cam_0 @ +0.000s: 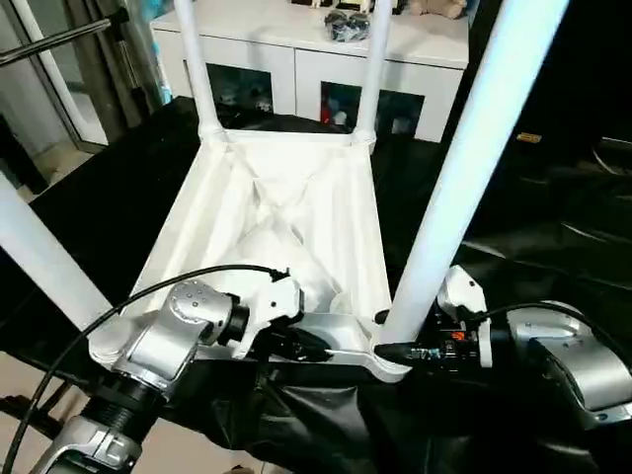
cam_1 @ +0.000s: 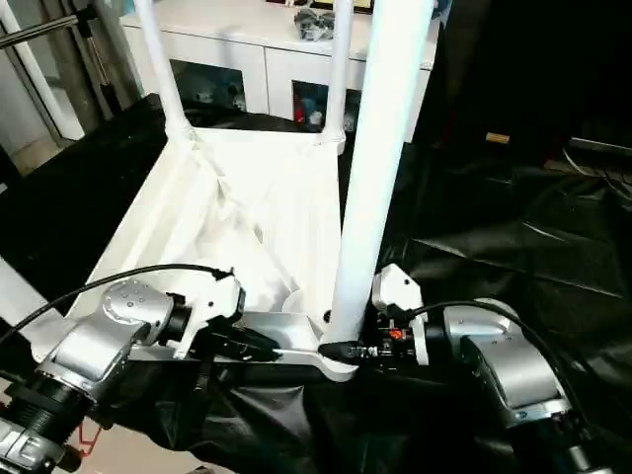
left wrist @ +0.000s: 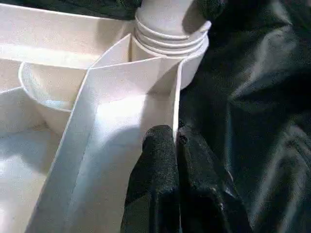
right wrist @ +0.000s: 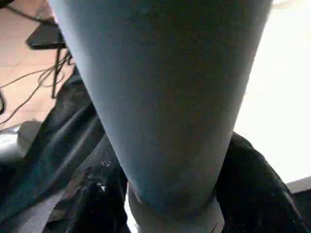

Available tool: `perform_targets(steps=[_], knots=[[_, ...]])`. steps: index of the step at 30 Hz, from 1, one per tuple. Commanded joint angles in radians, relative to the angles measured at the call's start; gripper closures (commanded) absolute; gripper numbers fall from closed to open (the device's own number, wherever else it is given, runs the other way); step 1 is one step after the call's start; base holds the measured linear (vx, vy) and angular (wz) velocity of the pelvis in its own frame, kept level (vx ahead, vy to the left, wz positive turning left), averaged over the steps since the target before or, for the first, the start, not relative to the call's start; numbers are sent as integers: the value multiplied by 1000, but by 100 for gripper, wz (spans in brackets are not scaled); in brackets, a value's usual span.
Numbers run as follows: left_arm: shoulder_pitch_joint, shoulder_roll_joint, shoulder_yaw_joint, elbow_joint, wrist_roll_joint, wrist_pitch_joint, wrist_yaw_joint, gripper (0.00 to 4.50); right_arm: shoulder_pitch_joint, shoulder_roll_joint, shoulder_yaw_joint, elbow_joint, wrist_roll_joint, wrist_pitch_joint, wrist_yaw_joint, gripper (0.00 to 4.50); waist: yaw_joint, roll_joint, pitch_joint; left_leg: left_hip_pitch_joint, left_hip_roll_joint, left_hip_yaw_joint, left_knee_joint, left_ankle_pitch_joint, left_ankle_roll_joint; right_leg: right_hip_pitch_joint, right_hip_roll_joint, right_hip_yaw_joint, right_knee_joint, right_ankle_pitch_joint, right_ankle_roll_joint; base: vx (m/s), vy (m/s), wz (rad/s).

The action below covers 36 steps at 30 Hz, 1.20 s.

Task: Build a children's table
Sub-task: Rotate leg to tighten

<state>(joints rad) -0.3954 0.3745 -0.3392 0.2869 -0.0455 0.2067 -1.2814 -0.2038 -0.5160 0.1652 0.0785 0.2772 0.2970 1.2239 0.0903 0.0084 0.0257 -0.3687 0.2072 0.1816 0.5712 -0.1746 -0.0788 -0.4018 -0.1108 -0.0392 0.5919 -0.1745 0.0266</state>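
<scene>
The white tabletop (cam_0: 296, 217) lies upside down on black cloth, ribbed underside up. Two legs stand in its far corner sockets (cam_0: 197, 69) (cam_0: 373, 69), and a third leg (cam_0: 44, 262) rises at the near left. The near right leg (cam_0: 464, 168) stands upright in its corner socket (left wrist: 170, 43). My left gripper (cam_0: 316, 348) is shut on the thin near rim wall of the tabletop (left wrist: 116, 97), just beside that socket. My right gripper (cam_0: 395, 348) holds the near right leg (right wrist: 165, 97) at its base, one black finger (right wrist: 97, 194) on each side.
A white cabinet (cam_0: 296, 69) with glass doors stands behind the tabletop. Crumpled black cloth (cam_0: 533, 197) covers the work surface to the right. A metal stand (cam_0: 49, 39) and bare floor lie at the far left. A black cable (cam_0: 118, 306) loops over my left forearm.
</scene>
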Motion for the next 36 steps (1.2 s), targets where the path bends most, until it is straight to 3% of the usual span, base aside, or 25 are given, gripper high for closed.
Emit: perform_targets(steps=[1, 7, 10, 12, 13, 14, 16, 17, 21, 23, 25, 30, 34, 36], knots=[[-11, -38, 38, -28, -12, 22, 107, 450, 34, 32, 49, -15, 26, 34, -3, 245, -4, -8, -43, 12, 16, 5, -69, -302, 28, 36, -15, 21, -71, -266, -204, 0, 0, 0], [-3, -133, 31, -31, 36, 67, 269, 450, 45, 172, 20, 64, -28, 7, -231, 247, -22, -9, -35, 9, 9, -4, -78, -383, -5, 29, -15, 15, -92, -457, -128, 0, 0, 0], [1, -179, 19, -38, 53, 94, 328, 450, 20, 244, 16, 158, -86, -16, -372, 250, -39, 0, -33, 8, 4, -10, -78, -421, -17, 22, -15, 10, -103, -540, -98, 0, 0, 0], [11, -219, -1, -66, 65, 130, 370, 450, 2, 309, 10, 218, -144, -6, -522, 251, -59, -3, -29, 8, -1, -20, -78, -470, -33, 21, -16, -4, -116, -647, -60, -26, 3, -5], [15, -240, -12, -77, 71, 146, 388, 450, -8, 338, 9, 236, -167, -1, -583, 251, -65, -6, -28, 7, 0, -22, -80, -476, -35, 20, -16, -5, -118, -657, -56, -73, 15, -18], [16, -267, -18, -82, 77, 161, 417, 450, -19, 367, 15, 256, -188, -12, -630, 251, -74, -3, -27, 3, -1, -28, -83, -492, -38, 26, -16, -13, -122, -674, -42, 0, 0, 0], [13, -280, -19, -76, 80, 164, 433, 450, -26, 382, 16, 265, -188, -18, -642, 251, -83, 3, -28, 10, -2, -33, -84, -535, -35, 25, -15, -24, -134, -673, -36, 0, 0, 0], [9, -287, -20, -70, 82, 164, 440, 450, -34, 397, 10, 272, -182, -14, -652, 219, -88, 7, -29, 19, -1, -36, -84, -561, -28, 22, -17, -27, -138, -649, -48, 0, 0, 0], [-4, -298, -15, -54, 85, 158, 456, 450, -55, 439, -10, 263, -155, 18, -659, 165, -105, 12, -27, 21, 2, -43, -93, -620, -23, 27, -13, -36, -142, -599, -65, 0, 0, 0], [-1, -283, -16, -59, 85, 154, 440, 450, -57, 428, 2, 246, -166, 10, -643, 142, -108, 7, -30, 16, 3, -42, -96, -605, -19, 30, -15, -29, -137, -552, -83, 0, 0, 0], [6, -265, -15, -68, 80, 144, 417, 450, -57, 408, 6, 223, -157, 11, -607, 137, -107, 11, -30, 17, 3, -39, -95, -595, -15, 28, -18, -23, -135, -545, -93, 0, 0, 0], [19, -202, -12, -96, 46, 126, 329, 450, -46, 308, 16, 136, -104, 14, -434, 137, -90, 7, -38, 6, 7, -27, -93, -490, 12, 37, -18, -8, -116, -412, -140, 0, 0, 0], [18, -144, -1, -89, 19, 89, 238, 450, -28, 206, 29, 89, -65, 2, -266, 137, -72, 7, -41, 10, 12, -15, -88, -421, 29, 34, -19, -1, -108, -358, -167, 13, -7, 2], [19, -129, 3, -89, 9, 80, 208, 450, -24, 179, 33, 82, -63, -11, -221, 137, -60, 2, -42, 12, 14, -5, -81, -377, 42, 33, -17, 5, -98, -307, -188, 56, -31, 10]])
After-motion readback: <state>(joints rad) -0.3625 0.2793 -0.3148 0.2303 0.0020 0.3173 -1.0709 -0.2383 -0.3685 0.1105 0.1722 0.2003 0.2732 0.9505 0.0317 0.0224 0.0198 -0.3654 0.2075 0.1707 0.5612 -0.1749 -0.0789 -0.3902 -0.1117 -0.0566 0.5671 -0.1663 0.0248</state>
